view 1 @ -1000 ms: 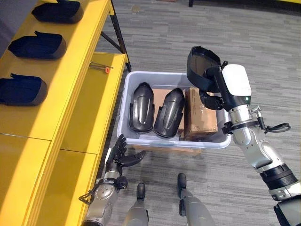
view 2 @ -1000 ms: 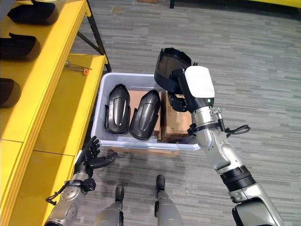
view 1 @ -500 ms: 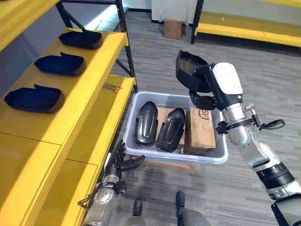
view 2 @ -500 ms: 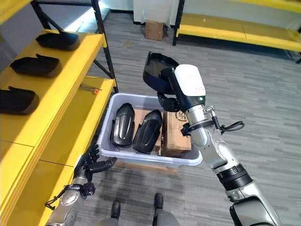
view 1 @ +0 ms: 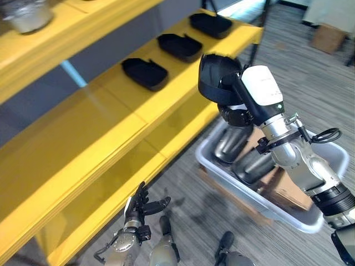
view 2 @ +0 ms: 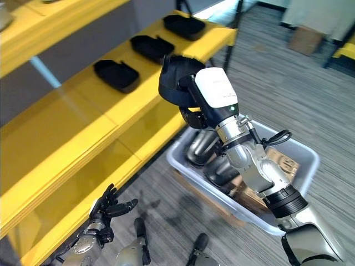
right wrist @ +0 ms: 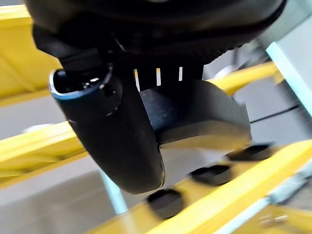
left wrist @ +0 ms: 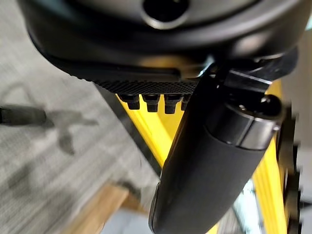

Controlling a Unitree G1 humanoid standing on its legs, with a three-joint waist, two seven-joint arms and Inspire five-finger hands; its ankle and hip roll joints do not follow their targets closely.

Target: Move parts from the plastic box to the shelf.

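My right hand (view 1: 237, 112) is shut on a black shell-shaped part (view 1: 215, 77), held up in the air beside the front edge of the yellow shelf (view 1: 83, 127). In the right wrist view the thumb (right wrist: 117, 141) curls against the part (right wrist: 200, 117). Three like parts (view 1: 145, 73) (view 1: 178, 46) (view 1: 211, 25) lie in a row on the shelf. The grey plastic box (view 1: 260, 206) stands on the floor below the arm, with two dark parts (view 1: 230, 144) (view 1: 252, 164) in it. My left hand (view 1: 141, 206) hangs low by the shelf's bottom board, open and holding nothing.
A brown cardboard carton (view 1: 289, 191) sits in the plastic box beside the parts. The shelf's lower yellow board (view 1: 105, 205) juts out toward the box. A round silver metal part stands on the top board. Another carton (view 1: 327, 36) is on the far floor.
The camera has swung toward the shelf, so the whole picture has shifted. My right hand keeps hold of the part, which now hangs by the shelf's edge instead of over the box.
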